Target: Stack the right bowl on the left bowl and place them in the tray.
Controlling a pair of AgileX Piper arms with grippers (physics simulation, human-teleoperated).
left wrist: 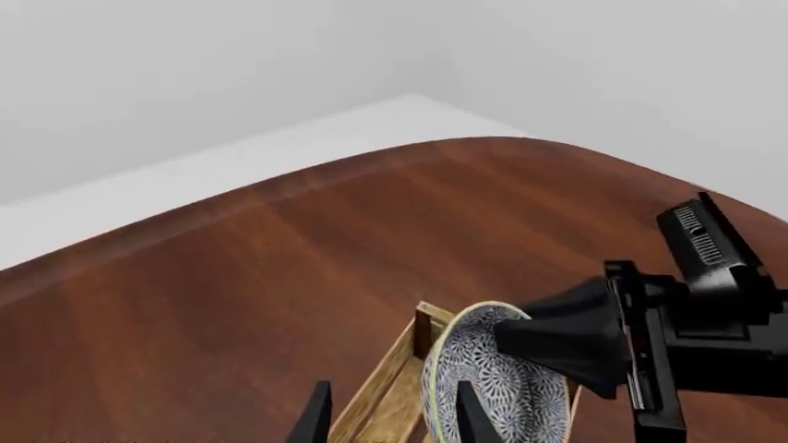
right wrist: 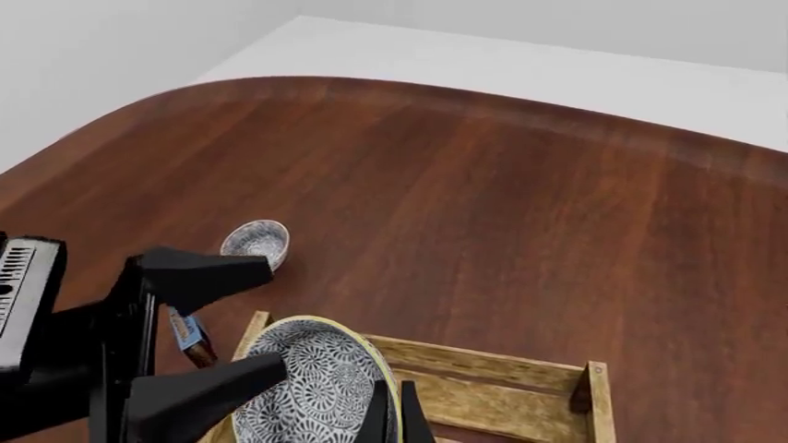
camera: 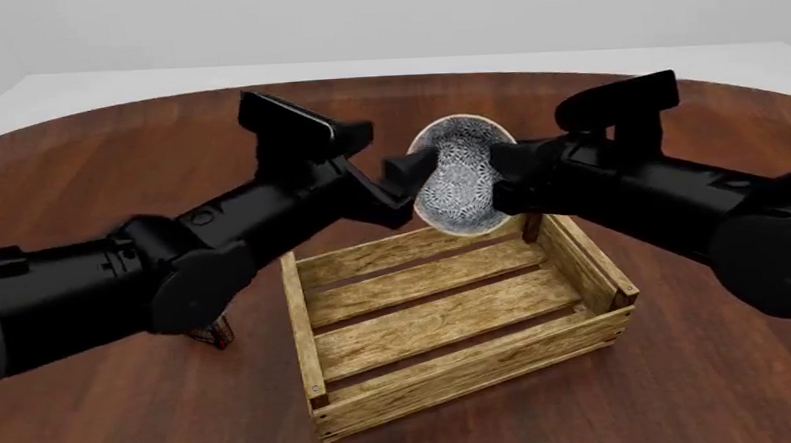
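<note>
1. Nearest the front camera stands the large rectangular light-brown wooden slat crate [camera: 456, 374], on the dark reddish wooden table [camera: 125, 434]; nothing lies on its floor slats.
2. Over the crate's twelve o'clock wall hangs a small round white bowl with a blue-grey lacy pattern [camera: 463, 173], tipped on edge with its inside facing the camera. Whether a twin is nested behind it I cannot tell.
3. From three o'clock, the right gripper [right wrist: 388, 401] has its fingers pinched together on the held bowl's rim.
4. From nine o'clock, the left gripper [left wrist: 394, 392] has its fingers spread wide. One finger lies against the bowl's inside and the other is clear of it, so it grips nothing.
5. A second bowl of the same pattern [right wrist: 256, 242] sits upright on the table, well apart from the crate, toward ten o'clock. The stack therefore looks unfinished.
6. Handling, as I judge it: glazed ceramic, stiff, smooth and chippable, light enough for a rim pinch. Held by one point on the rim, it may swing or slip. A wall pinch with the bowl level would be steadier.
</note>
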